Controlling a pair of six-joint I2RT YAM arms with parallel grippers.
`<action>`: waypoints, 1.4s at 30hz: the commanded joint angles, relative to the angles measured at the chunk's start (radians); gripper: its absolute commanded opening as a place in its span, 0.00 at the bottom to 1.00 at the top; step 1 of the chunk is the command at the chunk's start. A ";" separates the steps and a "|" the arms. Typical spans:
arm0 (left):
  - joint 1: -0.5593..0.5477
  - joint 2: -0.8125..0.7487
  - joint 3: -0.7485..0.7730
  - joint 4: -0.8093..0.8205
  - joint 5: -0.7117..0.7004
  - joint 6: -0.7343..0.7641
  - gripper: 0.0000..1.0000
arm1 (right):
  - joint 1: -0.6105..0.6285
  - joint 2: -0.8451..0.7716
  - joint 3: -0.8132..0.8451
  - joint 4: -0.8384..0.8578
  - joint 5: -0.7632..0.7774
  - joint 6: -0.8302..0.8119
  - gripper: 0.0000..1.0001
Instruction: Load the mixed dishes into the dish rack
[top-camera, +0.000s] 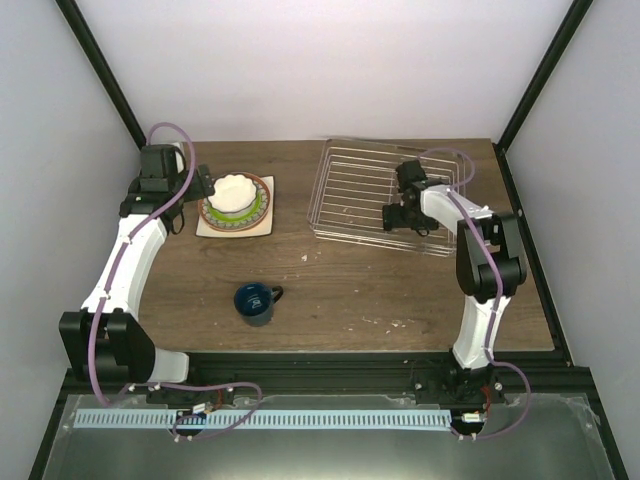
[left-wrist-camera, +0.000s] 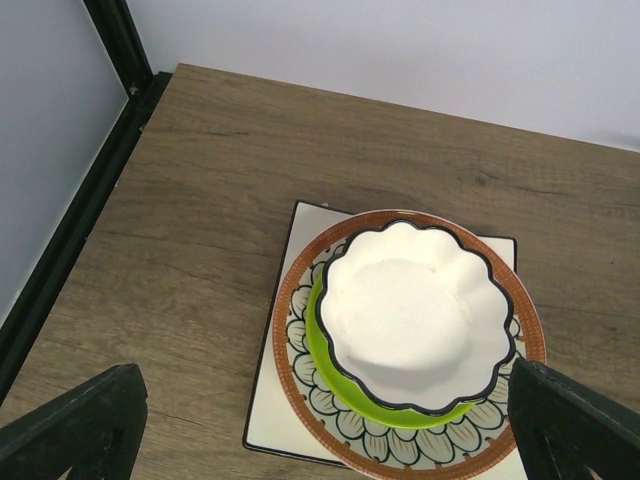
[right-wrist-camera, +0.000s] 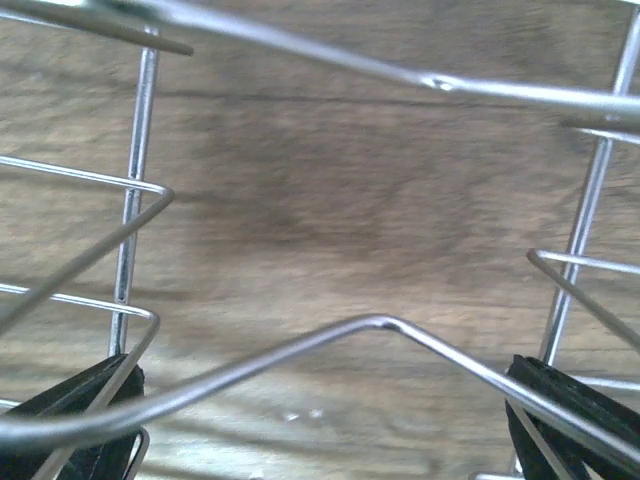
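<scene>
- Silver wire dish rack (top-camera: 345, 190) from the top cam: nothing loaded in it yet afaict. The plates are one stack well left of the rack, white square plate (top-camera: 208, 230) at the bottom and the scalloped bowl (top-camera: 233, 190) on top. The dark blue mug (top-camera: 255, 302) stands alone on the surface (top-camera: 350, 290), also left of the rack but closer to the arm bases.

- So which arm goes first?

- Left, I'd say. It hangs right beside the stack on the side away from the rack. The right arm is moving over the rack itself, well apart from every dish.

- Left wrist cam?

- The bowl sits right of centre, a bit ahead of the left jaws. They're spread wide with nothing in them. Under it are the lime-green plate (left-wrist-camera: 322, 350) and then the beige floral plate (left-wrist-camera: 340, 425). The bowl's round, so no long axis to line up. It just needs a drop onto the rim.

- Right wrist cam?

- Just rack wires up close over wood. The right jaws are spread wide too. A wire crosses between them, but they aren't gripping it.
</scene>
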 joint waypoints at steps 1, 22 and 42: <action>0.006 0.003 0.007 -0.007 0.013 -0.016 1.00 | 0.090 -0.020 -0.049 -0.026 -0.034 0.018 1.00; 0.005 -0.006 0.017 -0.030 0.046 -0.024 1.00 | 0.268 -0.165 -0.270 0.029 -0.043 -0.025 1.00; 0.007 -0.039 -0.023 -0.027 0.026 -0.031 1.00 | 0.281 -0.203 -0.104 -0.110 0.033 0.054 1.00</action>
